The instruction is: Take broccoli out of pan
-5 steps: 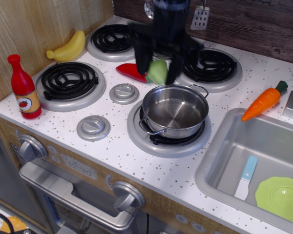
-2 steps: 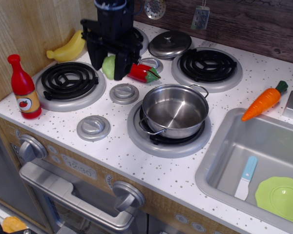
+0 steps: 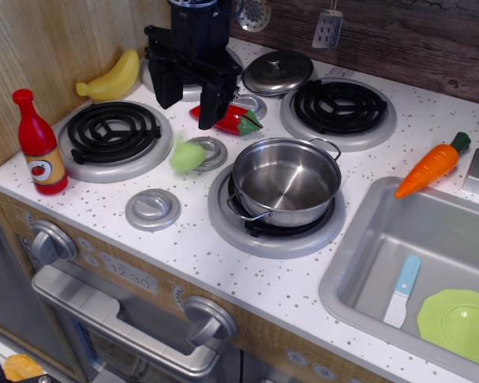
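Note:
The broccoli (image 3: pixel 186 155), a small pale-green lump, shows blurred on the stovetop at the left edge of a grey disc (image 3: pixel 208 152), between the left front burner and the pan. The pan (image 3: pixel 286 180), a shiny steel pot with wire handles, stands empty on the front middle burner. My black gripper (image 3: pixel 188 104) hangs above and behind the broccoli, clear of it. Its fingers (image 3: pixel 166 92) are spread and hold nothing.
A red pepper (image 3: pixel 228 120) lies just right of the gripper. A steel lid (image 3: pixel 278 72), banana (image 3: pixel 112 80) and ketchup bottle (image 3: pixel 38 144) stand around the burners. A carrot (image 3: pixel 433 166) lies right. The sink (image 3: pixel 359 263) holds a green plate (image 3: pixel 461 323) and a blue knife (image 3: pixel 403 289).
The gripper carried the broccoli left from behind the pan, then opened. The broccoli has dropped out of the fingers to the stovetop beside the grey disc.

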`<action>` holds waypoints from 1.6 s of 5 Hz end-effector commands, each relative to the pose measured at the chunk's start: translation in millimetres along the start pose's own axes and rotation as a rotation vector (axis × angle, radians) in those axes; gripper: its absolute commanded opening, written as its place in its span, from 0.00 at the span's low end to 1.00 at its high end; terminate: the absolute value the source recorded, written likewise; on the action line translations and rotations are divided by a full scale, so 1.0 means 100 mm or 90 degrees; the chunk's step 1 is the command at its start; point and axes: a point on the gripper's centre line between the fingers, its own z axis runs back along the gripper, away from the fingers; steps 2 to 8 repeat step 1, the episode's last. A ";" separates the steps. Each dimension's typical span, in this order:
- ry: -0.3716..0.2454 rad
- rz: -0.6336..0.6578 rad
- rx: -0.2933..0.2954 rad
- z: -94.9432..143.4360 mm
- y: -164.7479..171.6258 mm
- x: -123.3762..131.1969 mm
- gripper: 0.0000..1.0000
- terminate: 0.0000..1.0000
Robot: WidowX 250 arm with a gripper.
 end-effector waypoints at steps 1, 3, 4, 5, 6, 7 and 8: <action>-0.037 -0.010 0.012 0.18 0.04 0.06 1.00 1.00; -0.037 -0.010 0.012 0.18 0.04 0.06 1.00 1.00; -0.037 -0.010 0.012 0.18 0.04 0.06 1.00 1.00; -0.037 -0.010 0.012 0.18 0.04 0.06 1.00 1.00; -0.037 -0.010 0.012 0.18 0.04 0.06 1.00 1.00; -0.037 -0.010 0.012 0.18 0.04 0.06 1.00 1.00; -0.037 -0.010 0.012 0.18 0.04 0.06 1.00 1.00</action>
